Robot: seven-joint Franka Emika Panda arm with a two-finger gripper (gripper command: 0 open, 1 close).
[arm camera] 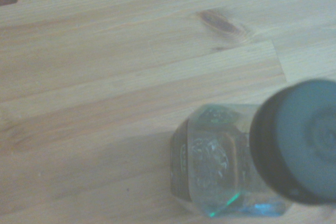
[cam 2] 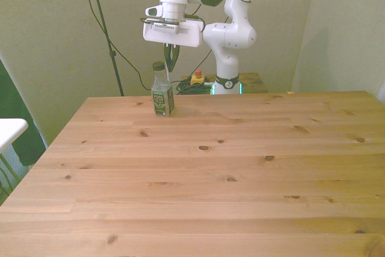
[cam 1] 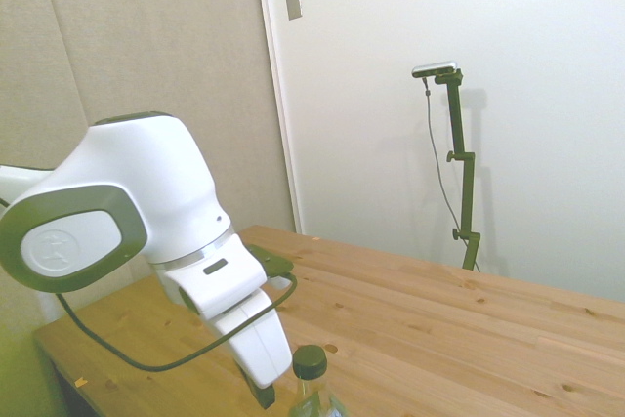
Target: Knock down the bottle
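A pale wooden counter (cam 2: 240, 173) fills most of the front view, its planks marked with dark knots. Its near edge and the corners on that side are cut off by the picture's lower border.

A white robot arm (cam 2: 231, 28) rises behind the counter's far edge; its upper part is cut off at the top of the front view. In the side view the arm's large rounded joint crowds the foreground and hides much of the counter behind it.

The tool (cam 2: 170, 59) hangs from the arm, pointing down, above the far edge of the counter towards the front view's left. Its two dark fingers look pressed close together, clenched on nothing. In the side view only one dark fingertip shows at the lower border.

The bottle (cam 2: 162, 91) stands upright near the counter's far edge, close to the far corner on the front view's left. It is clear, with a black cap and a green label. The tool's tip sits just beside the bottle's cap, at cap height, slightly towards the front view's right; whether they touch is hard to make out. In the side view only the bottle's cap and neck show; the rest is cut off. The wrist view shows the bottle from above, blurred.
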